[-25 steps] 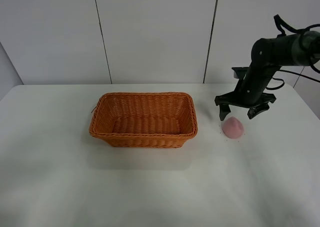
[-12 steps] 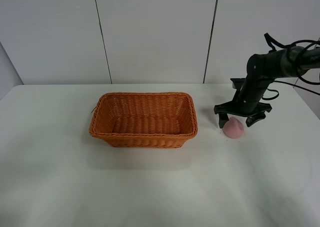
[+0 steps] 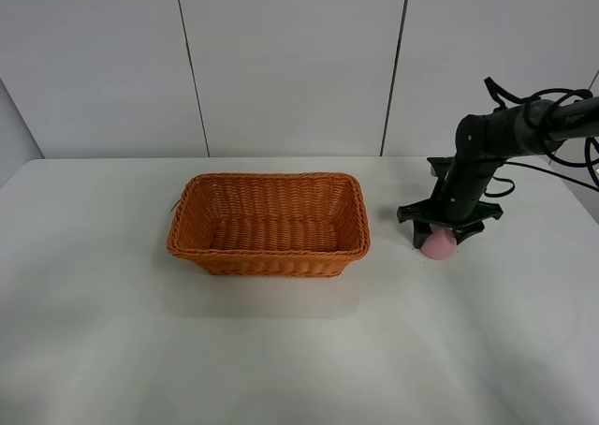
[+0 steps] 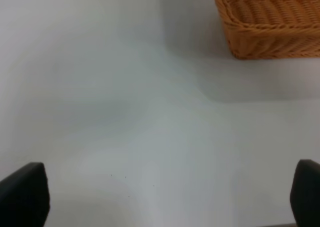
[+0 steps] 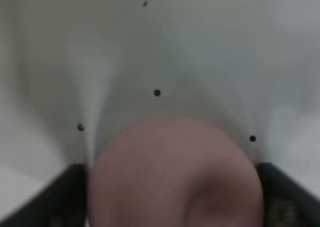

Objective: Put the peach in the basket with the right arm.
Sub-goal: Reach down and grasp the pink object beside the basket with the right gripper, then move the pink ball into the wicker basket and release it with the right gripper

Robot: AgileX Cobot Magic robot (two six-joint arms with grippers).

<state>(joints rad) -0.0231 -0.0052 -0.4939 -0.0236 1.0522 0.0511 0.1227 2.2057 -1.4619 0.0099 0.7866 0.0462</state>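
On the white table: risk of pinching the peach off-centre and rolling it away over the smooth top, or of clipping the rim of the basket on a low transfer. Rests on the table just beside the basket, directly under the right gripper, between closing fingers.

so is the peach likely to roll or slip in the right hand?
Probably apt to roll: the peach is rounded and sits free on the table. Its matte skin looks unlikely to slip. It fills the gap between the fingers of the right hand, so an uneven squeeze could nudge it.
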